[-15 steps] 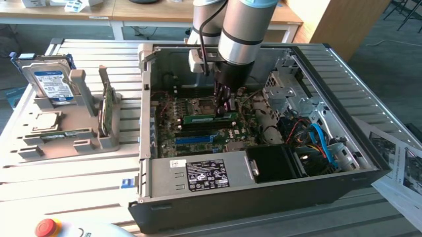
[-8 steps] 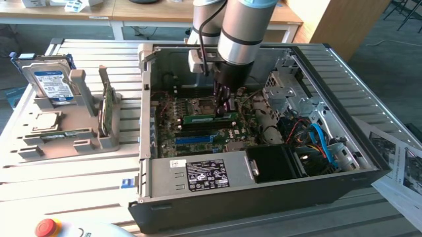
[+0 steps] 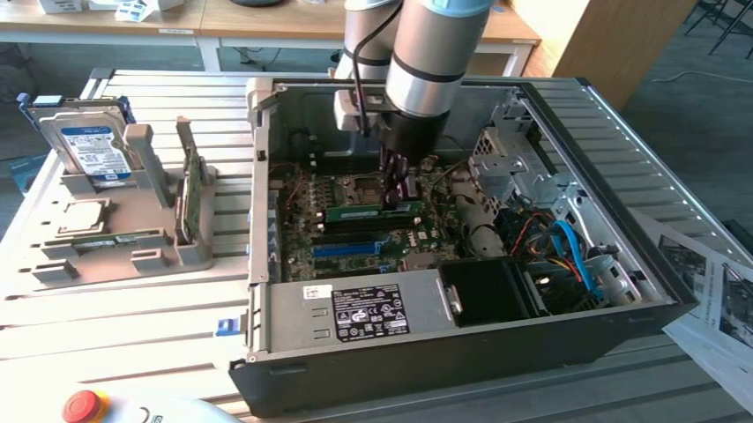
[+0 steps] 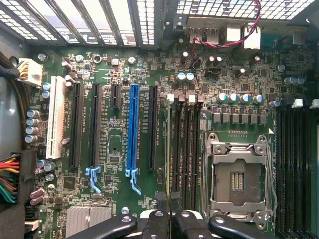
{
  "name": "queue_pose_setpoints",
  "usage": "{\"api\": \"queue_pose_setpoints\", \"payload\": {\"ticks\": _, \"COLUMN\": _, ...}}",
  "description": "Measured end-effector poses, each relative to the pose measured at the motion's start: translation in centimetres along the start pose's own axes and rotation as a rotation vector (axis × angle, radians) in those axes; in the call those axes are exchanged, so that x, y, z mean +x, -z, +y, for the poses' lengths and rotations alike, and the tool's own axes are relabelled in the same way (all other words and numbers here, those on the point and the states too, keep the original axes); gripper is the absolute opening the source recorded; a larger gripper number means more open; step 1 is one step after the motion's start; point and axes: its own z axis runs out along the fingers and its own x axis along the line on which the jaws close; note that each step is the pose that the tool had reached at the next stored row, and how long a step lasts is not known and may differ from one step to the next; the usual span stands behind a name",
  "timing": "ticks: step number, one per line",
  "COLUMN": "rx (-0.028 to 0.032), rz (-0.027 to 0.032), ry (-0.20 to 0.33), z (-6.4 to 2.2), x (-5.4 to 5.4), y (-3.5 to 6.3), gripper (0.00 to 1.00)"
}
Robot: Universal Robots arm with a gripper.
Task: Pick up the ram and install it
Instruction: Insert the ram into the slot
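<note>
The ram (image 3: 367,211) is a narrow green stick standing on edge along the memory slots of the motherboard (image 3: 309,231) inside the open PC case. My gripper (image 3: 403,197) reaches down from above onto the ram's end toward the exterior view's right. In the wrist view the ram (image 4: 168,144) shows edge-on as a thin line beside the black memory slots (image 4: 183,144). It runs in between the fingertips of my gripper (image 4: 168,201), which are shut on it.
A blue slot (image 4: 132,129) and black slots lie beside the ram, with the CPU socket (image 4: 239,179) on the other side. The power supply (image 3: 365,313) and cables (image 3: 565,247) crowd the case. A grey holder (image 3: 118,238) carries a hard drive (image 3: 88,145) and a green card (image 3: 189,198).
</note>
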Motion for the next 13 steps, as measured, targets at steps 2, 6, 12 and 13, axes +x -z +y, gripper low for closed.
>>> {"api": "queue_pose_setpoints", "payload": {"ticks": 2, "rx": -0.0001, "rz": 0.0000, "ry": 0.000, "z": 0.02, "x": -0.03, "y": -0.11, "gripper": 0.12}}
{"api": "queue_pose_setpoints", "payload": {"ticks": 6, "rx": 0.0000, "rz": 0.0001, "ry": 0.000, "z": 0.08, "x": -0.03, "y": -0.39, "gripper": 0.12}}
{"api": "queue_pose_setpoints", "payload": {"ticks": 12, "rx": -0.0001, "rz": 0.0001, "ry": 0.000, "z": 0.09, "x": -0.03, "y": -0.47, "gripper": 0.12}}
{"api": "queue_pose_setpoints", "payload": {"ticks": 13, "rx": -0.0001, "rz": 0.0002, "ry": 0.000, "z": 0.09, "x": -0.03, "y": -0.47, "gripper": 0.12}}
